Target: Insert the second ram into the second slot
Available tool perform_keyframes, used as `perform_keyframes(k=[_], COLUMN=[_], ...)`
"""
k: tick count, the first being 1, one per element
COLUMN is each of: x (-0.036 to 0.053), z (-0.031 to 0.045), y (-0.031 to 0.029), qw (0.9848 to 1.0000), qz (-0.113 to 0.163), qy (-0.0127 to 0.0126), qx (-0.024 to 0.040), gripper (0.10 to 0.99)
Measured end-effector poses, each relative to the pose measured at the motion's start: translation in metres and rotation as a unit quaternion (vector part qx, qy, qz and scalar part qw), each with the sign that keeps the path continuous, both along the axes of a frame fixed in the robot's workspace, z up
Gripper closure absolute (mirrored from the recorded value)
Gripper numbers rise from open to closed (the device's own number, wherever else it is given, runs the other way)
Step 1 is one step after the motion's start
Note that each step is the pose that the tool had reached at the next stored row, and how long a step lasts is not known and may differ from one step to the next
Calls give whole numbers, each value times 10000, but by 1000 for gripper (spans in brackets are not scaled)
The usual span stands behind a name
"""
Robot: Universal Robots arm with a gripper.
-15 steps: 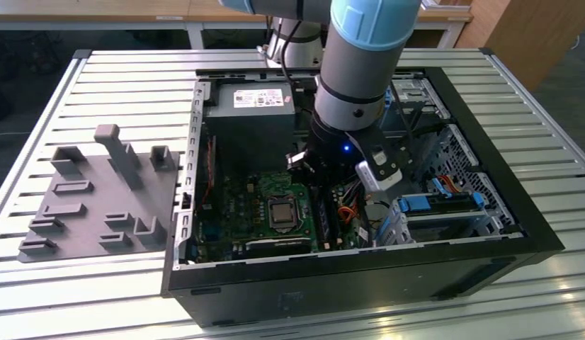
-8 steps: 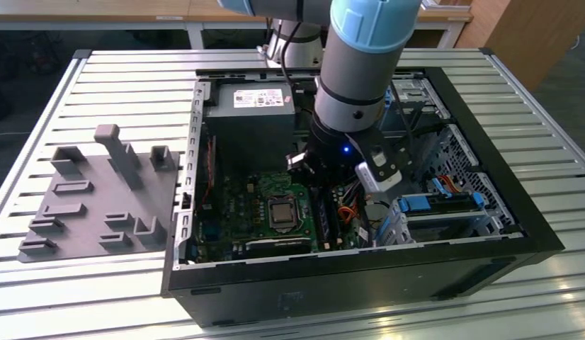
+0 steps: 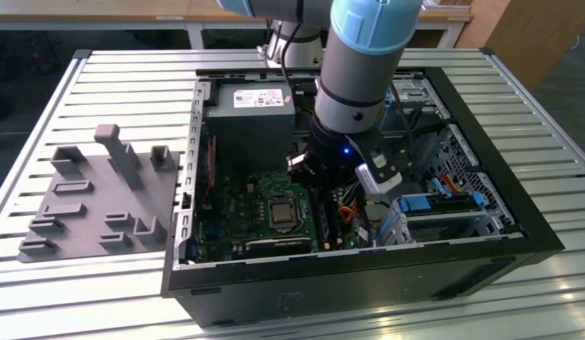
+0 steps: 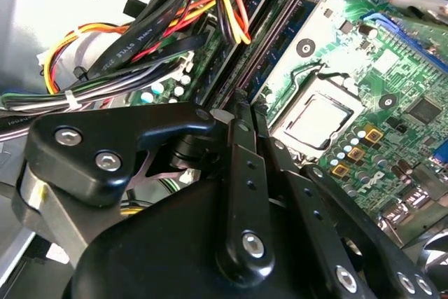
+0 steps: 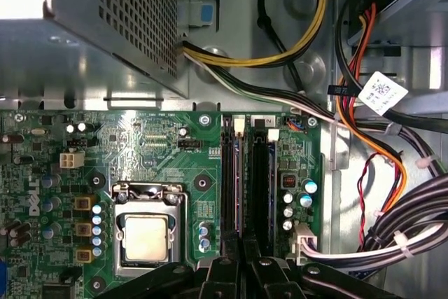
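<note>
In the exterior view my gripper is deep inside the open computer case, low over the memory slots beside the processor socket. Both wrist views show its black fingers closed together, gripper, right above one of two long dark slots. A thin blue edge, the second ram, runs from beneath the fingertips along that slot, standing upright in it. The neighbouring slot lies parallel, on the cable side. Whether the stick is fully seated is hidden by the fingers.
A bundle of cables runs close beside the slots. The power supply box stands past the slots' far end. Blue drive-bay tabs sit at the exterior view's right. A grey holder tray lies outside the case.
</note>
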State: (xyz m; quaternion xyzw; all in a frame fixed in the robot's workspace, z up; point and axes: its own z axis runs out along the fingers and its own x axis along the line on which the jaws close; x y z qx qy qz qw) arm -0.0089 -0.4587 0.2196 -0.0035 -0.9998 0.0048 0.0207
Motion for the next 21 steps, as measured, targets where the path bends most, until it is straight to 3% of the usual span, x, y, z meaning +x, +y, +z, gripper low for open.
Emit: perform_keyframes(k=[21], x=[10], z=[-12], y=[-10], qw=[10000], qz=[-27], qy=[3], qx=[-5], gripper=[949])
